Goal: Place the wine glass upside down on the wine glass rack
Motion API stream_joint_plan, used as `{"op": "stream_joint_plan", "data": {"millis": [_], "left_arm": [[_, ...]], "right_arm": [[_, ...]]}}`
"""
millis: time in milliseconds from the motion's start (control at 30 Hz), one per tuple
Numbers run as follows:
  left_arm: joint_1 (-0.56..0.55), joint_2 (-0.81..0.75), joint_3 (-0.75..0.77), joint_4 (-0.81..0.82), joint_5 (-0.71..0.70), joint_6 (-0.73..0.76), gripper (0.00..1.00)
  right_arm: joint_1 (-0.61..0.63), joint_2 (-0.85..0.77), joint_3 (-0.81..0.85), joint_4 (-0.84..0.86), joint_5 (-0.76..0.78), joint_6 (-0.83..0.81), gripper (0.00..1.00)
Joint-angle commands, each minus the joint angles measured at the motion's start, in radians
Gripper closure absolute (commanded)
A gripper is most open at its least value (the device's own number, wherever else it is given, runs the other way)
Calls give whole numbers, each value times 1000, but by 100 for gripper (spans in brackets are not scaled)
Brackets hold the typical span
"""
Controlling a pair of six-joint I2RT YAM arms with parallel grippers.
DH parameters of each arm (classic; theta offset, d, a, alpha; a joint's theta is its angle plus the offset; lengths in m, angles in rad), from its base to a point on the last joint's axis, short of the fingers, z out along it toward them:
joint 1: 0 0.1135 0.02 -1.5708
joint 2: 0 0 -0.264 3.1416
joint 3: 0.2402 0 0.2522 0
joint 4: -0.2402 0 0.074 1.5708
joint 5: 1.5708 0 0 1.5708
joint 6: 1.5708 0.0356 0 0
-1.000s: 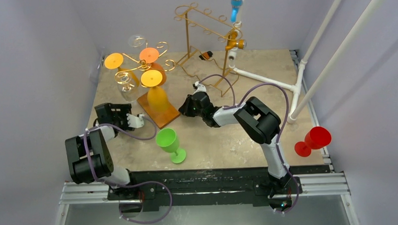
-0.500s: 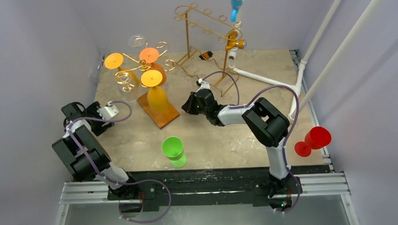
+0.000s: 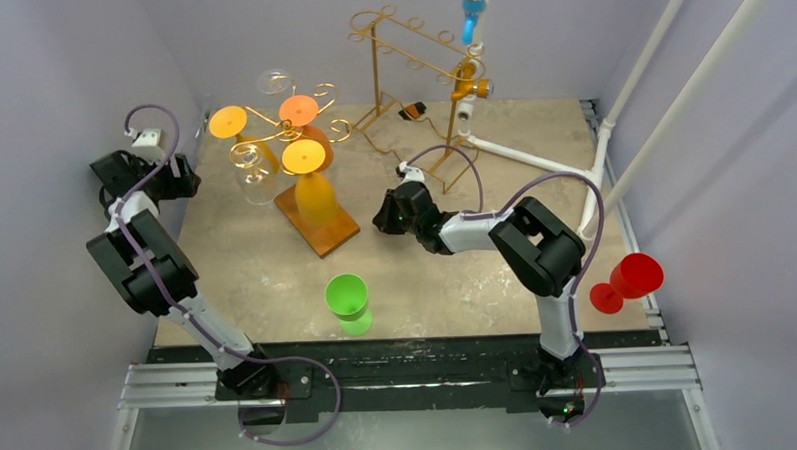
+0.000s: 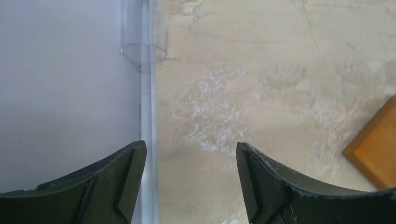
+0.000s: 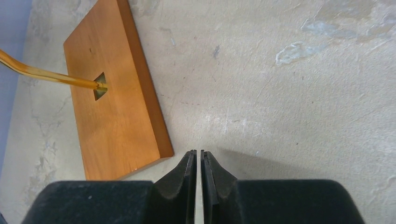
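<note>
The gold scroll wine glass rack (image 3: 291, 139) stands on a wooden base (image 3: 319, 223) with several orange glasses and clear ones hanging upside down. A green wine glass (image 3: 347, 297) stands upright on the table in front of it. A clear glass (image 4: 144, 46) stands by the left wall. My left gripper (image 3: 185, 178) is beside that wall; in the left wrist view it (image 4: 189, 147) is open and empty, with the clear glass ahead of it. My right gripper (image 3: 384, 213) is right of the base, shut on nothing (image 5: 196, 151), its tips just off the corner of the base (image 5: 116, 93).
A second gold rack (image 3: 409, 55) stands at the back. White pipes (image 3: 532, 160) cross the back right corner. A red wine glass (image 3: 627, 280) sits near the table's right edge. The purple wall (image 4: 65, 93) runs close along the left gripper.
The left arm swung from beside the wooden base out to the left wall. The green glass shifted slightly toward the front. The right gripper edged a little to the right.
</note>
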Motion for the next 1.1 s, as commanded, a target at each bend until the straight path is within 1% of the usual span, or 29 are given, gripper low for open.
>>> {"op": "stream_joint_plan", "data": {"millis": [0,67,133,200,333,400,467,633,767,867,1067], "left_arm": [[-94,33,60,161,-84,-281,26],[-116,51,58,255,-124,-368,26],[-128,89,91,277,-137,-455,27],[-142,124,121,276,-164,-497,28],[-153,159,108,351,-244,-547,30],[-152,171,99,367,-267,-556,32],[-152,166,59,416,-288,-574,34],[-153,156,-2,476,-341,-591,35],[-153,199,37,453,-357,-593,35],[-155,223,47,473,-375,-600,36],[-169,301,123,478,-404,-619,36]], "right_arm": [[7,-73,-4,-14,41,-41,85],[11,-79,2,-26,47,-49,86],[12,-82,7,-34,52,-56,86],[13,-82,17,-44,56,-58,87],[13,-84,21,-49,57,-63,89],[13,-85,16,-50,59,-64,89],[13,-84,14,-52,60,-64,89],[12,-80,10,-48,42,-61,90],[14,-81,11,-54,41,-61,90],[14,-86,9,-53,40,-61,90],[14,-98,9,-57,45,-61,92]]}}
